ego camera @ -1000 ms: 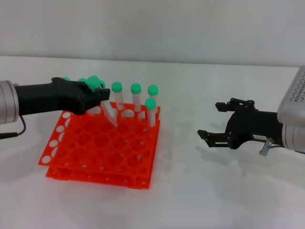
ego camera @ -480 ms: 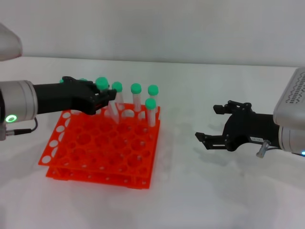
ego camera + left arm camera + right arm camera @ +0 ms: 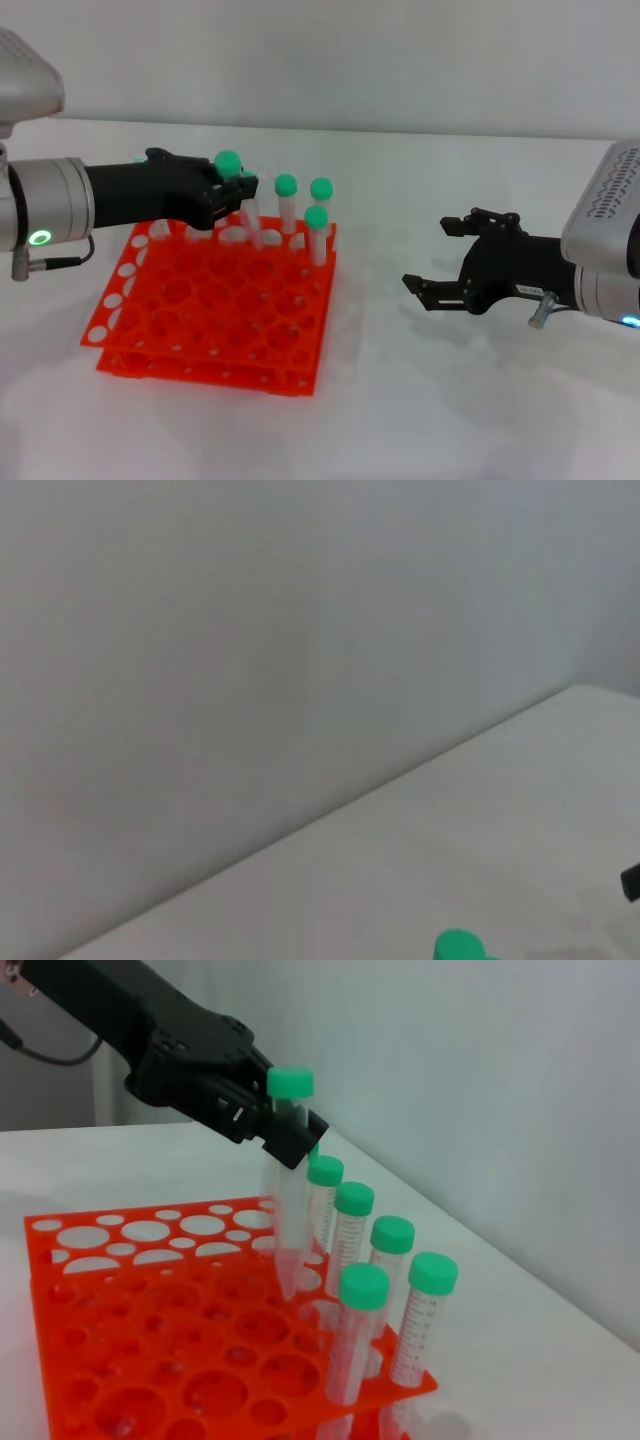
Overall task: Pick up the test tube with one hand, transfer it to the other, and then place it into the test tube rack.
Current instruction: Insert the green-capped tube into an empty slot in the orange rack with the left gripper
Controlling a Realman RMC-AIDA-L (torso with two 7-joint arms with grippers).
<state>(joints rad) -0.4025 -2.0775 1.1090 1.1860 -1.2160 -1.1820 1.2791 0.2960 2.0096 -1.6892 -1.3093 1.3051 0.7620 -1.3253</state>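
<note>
**A:** what can't you make out here?

**B:** the left gripper (image 3: 232,195) covers the upper part of the test tube (image 3: 246,214), so only cap and lower end show. The caps behind its fingers are mostly blocked too.

**A:** wrist cams?

**B:** left one only catches a green cap (image 3: 459,946) cut off at the frame edge. The right one crops the test tube rack (image 3: 150,1350) near its corner.

A plain pale wall (image 3: 330,60) (bare, evenly lit) rises behind the white table (image 3: 400,420).
</note>
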